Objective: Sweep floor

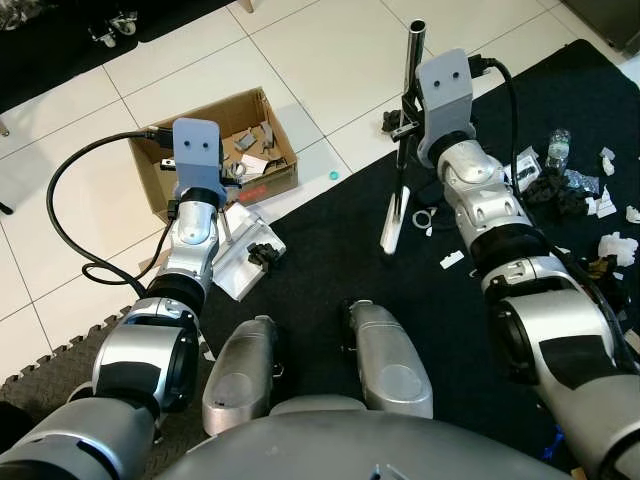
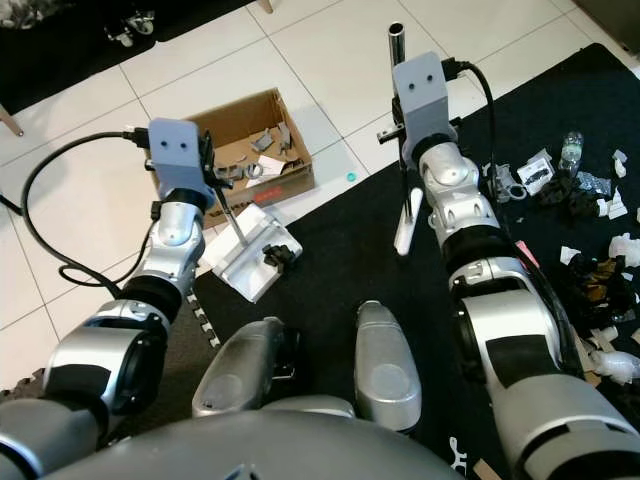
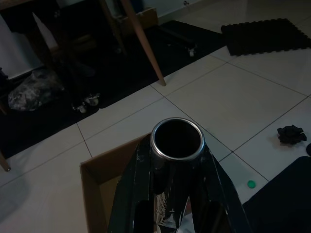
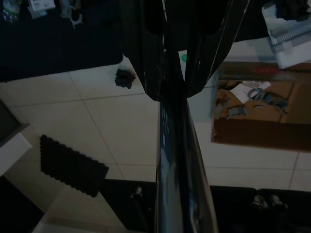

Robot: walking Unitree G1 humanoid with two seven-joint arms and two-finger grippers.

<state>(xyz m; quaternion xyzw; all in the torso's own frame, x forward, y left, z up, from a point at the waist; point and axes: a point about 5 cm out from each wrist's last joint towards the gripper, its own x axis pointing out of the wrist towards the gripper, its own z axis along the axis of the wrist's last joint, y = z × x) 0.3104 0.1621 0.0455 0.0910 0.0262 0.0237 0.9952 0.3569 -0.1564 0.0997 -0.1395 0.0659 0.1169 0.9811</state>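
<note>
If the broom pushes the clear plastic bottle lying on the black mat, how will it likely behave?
The plastic bottle lies on its side among scraps of litter, so it would probably roll rather than slide. It looks clear and empty, likely light, and may skitter ahead of the broom. The black mat may slow it somewhat.

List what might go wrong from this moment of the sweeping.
1. The dustpan sits against the cardboard box; a tilt while lifting could spill the scrap on it onto the tile.
2. Litter lies behind the right gripper, so the broom pole may miss it.
</note>
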